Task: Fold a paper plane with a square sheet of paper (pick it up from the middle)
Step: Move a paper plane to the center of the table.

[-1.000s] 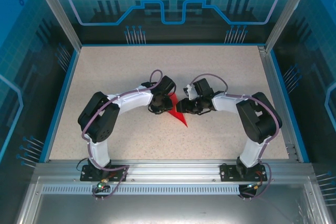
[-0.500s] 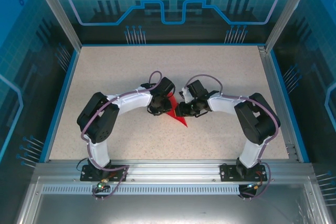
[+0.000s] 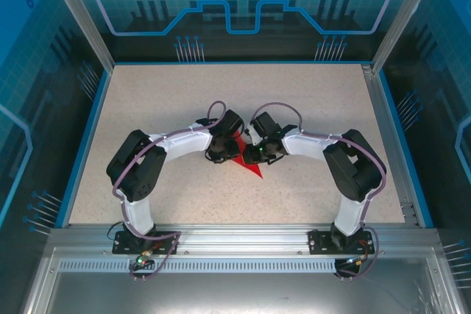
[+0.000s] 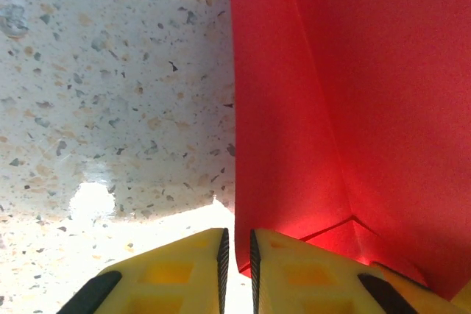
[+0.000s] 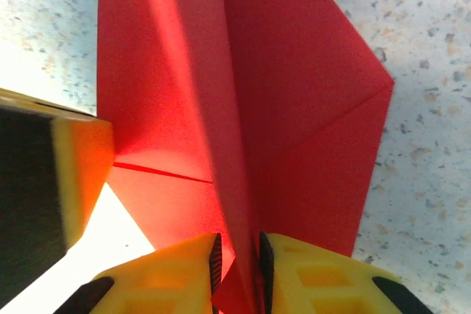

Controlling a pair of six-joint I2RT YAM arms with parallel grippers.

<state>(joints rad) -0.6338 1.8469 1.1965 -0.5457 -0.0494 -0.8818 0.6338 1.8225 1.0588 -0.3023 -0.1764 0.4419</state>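
My left pincer [image 4: 236, 255] is just over the paper plane [image 3: 250, 164] at its long edge, my right pincer [image 5: 237, 262] closing around its centre ridge; the counter [image 3: 309, 101] lies open all round.

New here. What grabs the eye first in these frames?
The bright red paper, creased into a pointed, ridged shape, lies mid-table against the pale speckled table. Both arms curl inward to meet over it: the right tool is closing around its raised centre ridge, and the left tool, fingers nearly together, sits at its edge. Blue patterned panels wall in the cell.
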